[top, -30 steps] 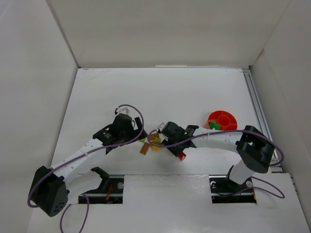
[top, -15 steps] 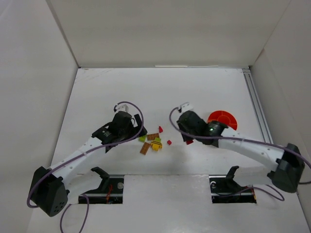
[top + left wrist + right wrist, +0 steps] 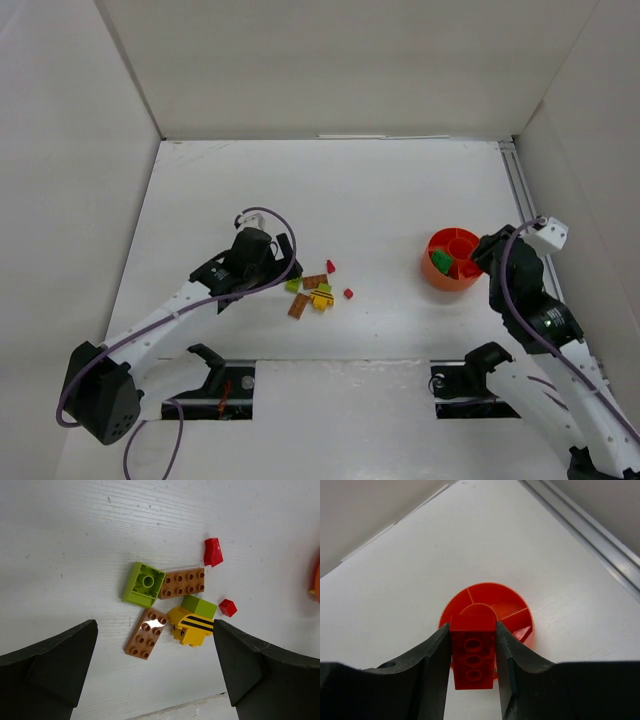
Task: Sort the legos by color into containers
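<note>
Legos (image 3: 170,610) mostly lie clustered on the desk (image 3: 380,190) beneath the wide-open left gripper (image 3: 154,623) — one red brick (image 3: 473,655) is clenched in the right gripper (image 3: 473,630) at the bowl (image 3: 520,611). Next — centre it over its compartment and let go.

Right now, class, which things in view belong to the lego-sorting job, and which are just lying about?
Job:
- loose legos
- gripped red brick
- orange bowl
- green brick inside it

Lying about:
- purple cable
- metal rail
</note>
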